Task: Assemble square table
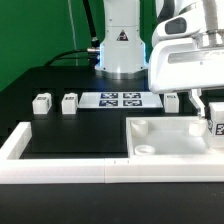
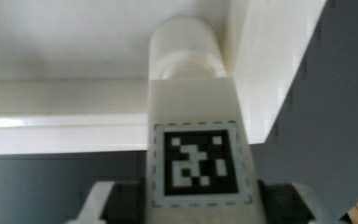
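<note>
The white square table top lies at the exterior view's front right, with a raised rim and a round corner socket. My gripper is shut on a white tagged leg and holds it over the top's right part. In the wrist view the leg runs out from between my fingers, its tag facing the camera. Its rounded far end stands at a corner of the top. My gripper clamps it from both sides. Three more leg blocks stand on the table: two at the left and one near the arm.
The marker board lies flat in front of the robot base. A long white border rail runs along the front and up the left side. The table surface is black.
</note>
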Controlling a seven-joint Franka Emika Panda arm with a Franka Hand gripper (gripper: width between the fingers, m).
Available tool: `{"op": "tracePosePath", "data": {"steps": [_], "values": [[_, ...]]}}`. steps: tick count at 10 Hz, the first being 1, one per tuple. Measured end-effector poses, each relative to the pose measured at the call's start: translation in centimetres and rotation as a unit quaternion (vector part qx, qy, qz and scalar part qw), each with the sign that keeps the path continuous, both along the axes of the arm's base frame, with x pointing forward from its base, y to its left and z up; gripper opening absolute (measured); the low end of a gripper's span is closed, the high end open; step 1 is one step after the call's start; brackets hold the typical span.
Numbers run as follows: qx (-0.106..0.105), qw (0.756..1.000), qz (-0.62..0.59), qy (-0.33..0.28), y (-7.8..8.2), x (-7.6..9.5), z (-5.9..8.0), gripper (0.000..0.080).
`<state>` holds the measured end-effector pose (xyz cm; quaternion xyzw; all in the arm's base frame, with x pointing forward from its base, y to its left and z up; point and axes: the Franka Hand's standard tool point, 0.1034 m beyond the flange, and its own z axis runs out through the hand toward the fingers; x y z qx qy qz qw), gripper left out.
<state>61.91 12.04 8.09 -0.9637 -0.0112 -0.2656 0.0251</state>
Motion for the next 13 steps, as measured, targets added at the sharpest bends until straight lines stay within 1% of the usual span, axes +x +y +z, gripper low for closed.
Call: {"op": "tracePosePath", "data": {"steps": [2,4,5,6,7,8,12,13], "values": [[0.001,1.0,-0.008,-0.014,-0.02,-0.22,0.01,0.029],[-0.001,1.0,-0.006,-0.014,-0.03,-0.21,0.0,0.029],[-0.001,1.0,-0.005,-0.014,-0.03,-0.21,0.0,0.0532],[-0.002,1.0,-0.004,-0.014,-0.03,-0.21,-0.01,0.0532],[-0.002,1.0,-0.003,-0.014,-0.03,-0.22,-0.01,0.0629],[-0.003,1.0,-0.003,-0.014,-0.03,-0.22,-0.01,0.0643],[-0.003,1.0,-0.003,-0.007,-0.02,-0.2,-0.03,0.0649],[-0.001,1.0,-0.004,0.012,0.03,0.33,0.64,0.0649]]}}
